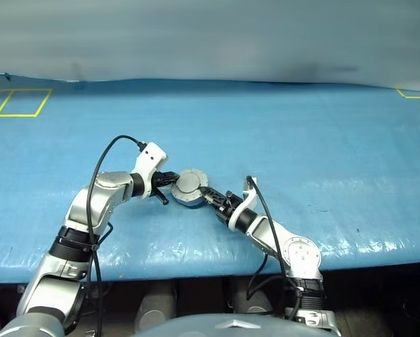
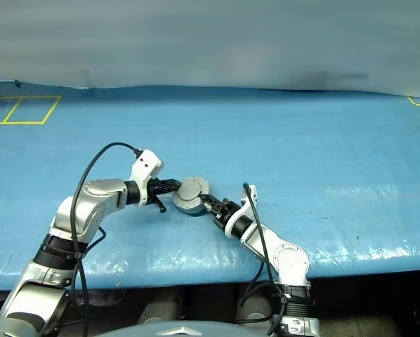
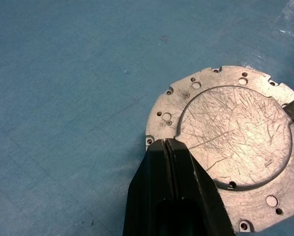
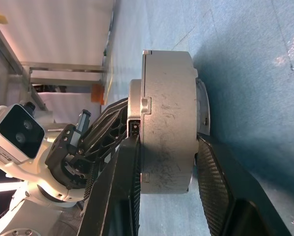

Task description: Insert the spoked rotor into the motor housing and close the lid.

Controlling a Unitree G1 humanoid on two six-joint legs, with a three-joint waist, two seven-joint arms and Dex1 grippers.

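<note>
The motor housing (image 1: 189,197) sits on the blue table just ahead of both arms, with the lid (image 1: 187,182) lying flat over it, plain scratched grey side up (image 3: 235,128). The spoked rotor is hidden. My left gripper (image 1: 171,181) is shut, its tips (image 3: 165,142) resting at the lid's rim on the left side. From the right, my right gripper (image 1: 208,194) straddles the case: in the right wrist view its fingers (image 4: 122,177) press the housing's side wall (image 4: 166,113) from above and below.
The blue mat (image 1: 301,154) covers the whole table, and its front edge (image 1: 196,270) runs close below the arms. Yellow tape squares (image 1: 20,102) mark the far left, and a yellow corner (image 1: 414,93) marks the far right. A grey wall stands behind.
</note>
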